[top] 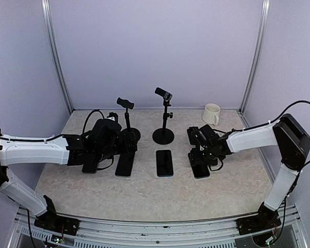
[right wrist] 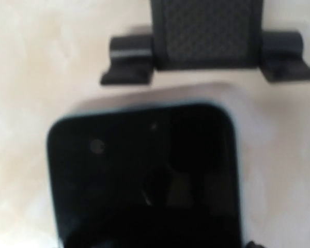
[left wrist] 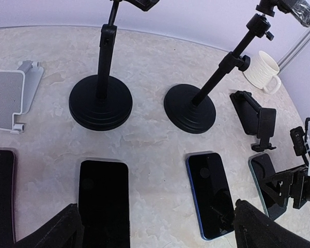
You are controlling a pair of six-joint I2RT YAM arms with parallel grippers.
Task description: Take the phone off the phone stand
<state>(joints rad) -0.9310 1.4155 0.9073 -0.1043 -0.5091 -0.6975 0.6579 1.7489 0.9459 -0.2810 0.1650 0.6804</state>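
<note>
Dark teal-edged slab phone (right wrist: 144,181) flat on beige marbled tabletop (top: 144,199), off the stand.

Nearest: row of four dark phones lying face up, teal-edged one at right end, partly under right gripper (top: 201,156); its jaws part open; cannot tell any grip. Left gripper (left wrist: 157,212) spread wide, holding nothing, above bare strip between glossy black phone (left wrist: 103,199) and blue-edged phone (left wrist: 212,194). Just beyond teal-edged phone, not touching: low black folding phone stand (right wrist: 204,36). Further back: white folding stand (left wrist: 10,95), black round-base pole stand (top: 128,133), second pole stand (top: 163,135). Farthest: white ceramic mug (top: 212,114).
</note>
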